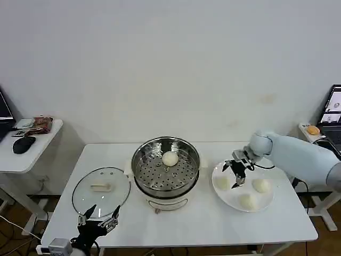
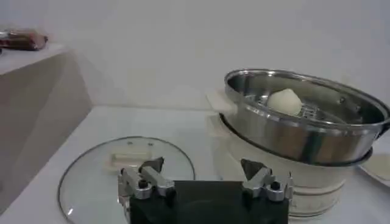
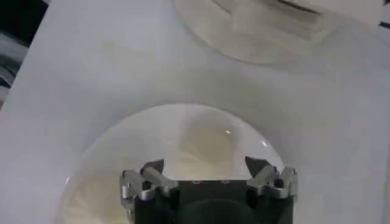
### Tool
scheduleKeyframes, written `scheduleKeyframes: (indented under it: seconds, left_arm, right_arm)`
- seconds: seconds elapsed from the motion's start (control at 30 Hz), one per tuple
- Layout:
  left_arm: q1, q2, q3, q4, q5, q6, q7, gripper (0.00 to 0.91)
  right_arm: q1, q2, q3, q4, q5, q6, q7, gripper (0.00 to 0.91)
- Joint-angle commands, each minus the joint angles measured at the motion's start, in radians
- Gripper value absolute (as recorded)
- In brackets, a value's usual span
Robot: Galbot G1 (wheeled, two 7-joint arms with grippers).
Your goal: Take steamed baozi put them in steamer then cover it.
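Observation:
The shiny steamer stands mid-table on its white pot base, with one baozi on its perforated floor. Three more baozi lie on a white plate to its right: one on the steamer side, one farther right, one at the front. My right gripper hovers open just above the steamer-side bun; in the right wrist view this baozi lies just ahead of the open gripper. The glass cover lies flat on the table at left. My left gripper waits open at the cover's front edge.
In the left wrist view the cover lies under the open left gripper, with the steamer and its baozi beyond. A side table with a mouse stands far left. The white wall is close behind.

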Motion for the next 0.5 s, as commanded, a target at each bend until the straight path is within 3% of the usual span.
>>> scheduleKeyframes:
  seconds: [0.03, 0.5]
  left_arm:
    - [0.001, 0.000, 0.000, -0.008, 0.000, 0.000, 0.000, 0.907]
    - [0.015, -0.003, -0.009, -0.032, 0.000, 0.002, -0.002, 0.907]
  right_arm:
    - [-0.030, 0.012, 0.023, -0.029, -0.011, 0.001, 0.009, 0.907]
    - [-0.070, 0.050, 0.068, -0.088, -0.045, 0.011, 0.004, 0.907]
